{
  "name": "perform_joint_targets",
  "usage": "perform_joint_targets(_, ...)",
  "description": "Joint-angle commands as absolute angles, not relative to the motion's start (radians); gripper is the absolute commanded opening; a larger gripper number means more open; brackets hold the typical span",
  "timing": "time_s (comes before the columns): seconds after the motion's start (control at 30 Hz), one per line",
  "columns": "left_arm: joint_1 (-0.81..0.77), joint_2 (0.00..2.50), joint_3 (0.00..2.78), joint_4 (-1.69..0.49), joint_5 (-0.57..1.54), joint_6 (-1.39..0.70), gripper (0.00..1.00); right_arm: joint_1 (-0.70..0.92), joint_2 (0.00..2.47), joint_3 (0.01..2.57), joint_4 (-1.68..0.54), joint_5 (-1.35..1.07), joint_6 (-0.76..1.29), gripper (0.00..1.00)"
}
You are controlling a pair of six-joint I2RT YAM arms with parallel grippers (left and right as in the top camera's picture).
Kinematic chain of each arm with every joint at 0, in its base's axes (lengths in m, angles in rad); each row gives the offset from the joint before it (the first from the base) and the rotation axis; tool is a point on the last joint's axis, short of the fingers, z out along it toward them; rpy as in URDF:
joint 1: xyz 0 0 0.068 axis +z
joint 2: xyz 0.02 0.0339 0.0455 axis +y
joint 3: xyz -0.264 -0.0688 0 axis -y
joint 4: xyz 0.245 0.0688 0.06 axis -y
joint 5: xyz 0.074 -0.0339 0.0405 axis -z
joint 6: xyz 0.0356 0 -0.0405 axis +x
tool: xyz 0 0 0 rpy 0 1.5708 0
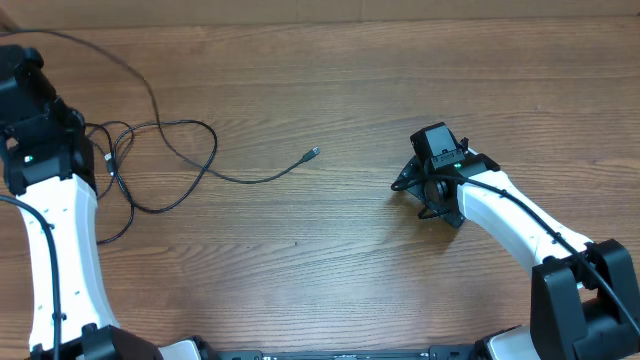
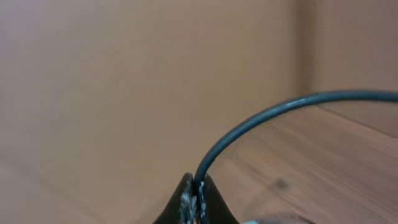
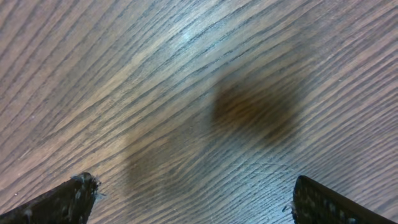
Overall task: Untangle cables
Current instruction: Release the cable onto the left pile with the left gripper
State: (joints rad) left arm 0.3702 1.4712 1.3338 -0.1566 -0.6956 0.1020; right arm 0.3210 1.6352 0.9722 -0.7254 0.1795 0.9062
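Near the left edge of the worktop [image 1: 340, 70], the black cables [image 1: 213, 143] are laid in loose loops, with one silvery plug [image 1: 313, 153] reaching toward the middle. One cable is pinched in the left tool [image 2: 198, 200]. The right tool [image 3: 194, 190] is held wide over bare wood.

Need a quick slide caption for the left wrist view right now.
Wrist close-up: left jaws pinched shut on a black cable that arcs up and right over the wood table.
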Motion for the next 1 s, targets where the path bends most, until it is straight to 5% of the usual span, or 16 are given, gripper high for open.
perform_joint_targets(0.0,0.393,1.523,1.345,-0.212,-0.335,-0.056,0.04,0.318,1.62,0.969,-0.72,0.178,0.913,1.0)
perform_joint_targets(0.3,0.393,1.69,1.345,-0.321,-0.269,-0.056,0.04,0.318,1.62,0.969,-0.72,0.178,0.913,1.0)
perform_joint_targets(0.4,0.393,1.718,1.345,-0.334,-0.267,-0.057,0.19,0.318,1.62,0.969,-0.72,0.178,0.913,1.0)
perform_joint_targets(0.5,0.392,1.747,1.345,-0.344,-0.212,-0.06,0.22,0.318,1.62,0.969,-0.72,0.178,0.913,1.0)
perform_joint_targets(0.63,0.392,1.757,1.345,-0.353,-0.119,-0.06,0.59,0.318,1.62,0.968,-0.72,0.178,0.913,1.0)
perform_joint_targets(0.77,0.392,1.757,1.345,-0.39,0.031,-0.06,0.78,0.318,1.62,0.968,-0.72,0.178,0.913,1.0)
perform_joint_targets(0.83,0.392,1.757,1.345,-0.424,0.121,-0.06,0.98,0.318,1.62,0.969,-0.72,0.178,0.913,1.0)
perform_joint_targets(0.97,0.386,1.757,1.344,-0.578,0.416,-0.093,1.0,0.318,1.62,0.969,-0.72,0.178,0.913,1.0)
